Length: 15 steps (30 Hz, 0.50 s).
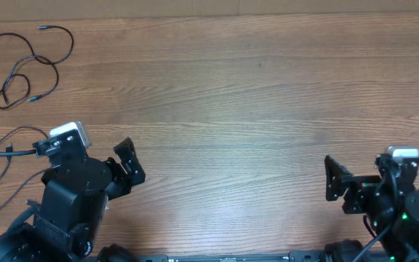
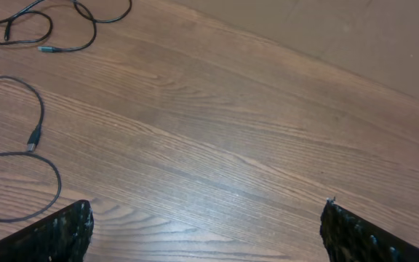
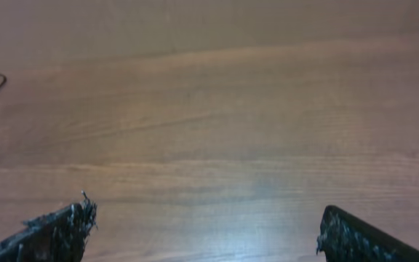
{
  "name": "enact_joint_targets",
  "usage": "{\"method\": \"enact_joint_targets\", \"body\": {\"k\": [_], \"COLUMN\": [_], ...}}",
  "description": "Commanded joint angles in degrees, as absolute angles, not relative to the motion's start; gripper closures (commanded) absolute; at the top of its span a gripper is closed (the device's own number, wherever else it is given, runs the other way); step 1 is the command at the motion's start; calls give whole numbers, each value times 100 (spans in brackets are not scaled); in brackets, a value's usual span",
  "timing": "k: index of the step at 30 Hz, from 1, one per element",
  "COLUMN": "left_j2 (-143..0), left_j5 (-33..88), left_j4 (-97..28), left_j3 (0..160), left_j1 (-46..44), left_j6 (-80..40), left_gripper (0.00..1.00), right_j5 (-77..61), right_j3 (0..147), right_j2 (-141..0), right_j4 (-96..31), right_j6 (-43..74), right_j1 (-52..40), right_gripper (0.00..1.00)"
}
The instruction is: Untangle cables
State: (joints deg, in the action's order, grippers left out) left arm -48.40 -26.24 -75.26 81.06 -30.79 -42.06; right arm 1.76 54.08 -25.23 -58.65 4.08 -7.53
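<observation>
Cables [image 2: 34, 137] lie in loose black loops at the far left of the desk [image 1: 253, 109], some running out of frame, close beside the left arm. The left claw [image 1: 128, 167] and right claw [image 1: 337, 178] both hang wide open, gripping nothing. A grab where strands cross could pinch two cords together, tightening the tangle.

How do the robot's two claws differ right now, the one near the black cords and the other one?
The left gripper sits close to the cables, while the right gripper is across the table, far from them. The left gripper is angled diagonally over the wood; the right gripper is angled down over it too. Both are open and hold nothing.
</observation>
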Motion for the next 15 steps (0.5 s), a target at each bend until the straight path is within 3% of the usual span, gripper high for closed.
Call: {"method": "enact_joint_targets", "body": {"k": [1, 15], "left_j2": [-4836, -4836], "left_j5": [-2738, -2738], "left_j4": [-7520, -7520], "left_j3": [8165, 8165], "left_j1": [-3089, -3089], "left_j6": [-4287, -4287], "left_gripper": [0, 0], "right_j5": [183, -187], "right_j3": [4890, 3037], "right_j2": [-2134, -1347], "right_j4": [-5553, -3629], "right_j6": [60, -384], "right_j1": [-731, -502], "right_gripper": [0, 0]}}
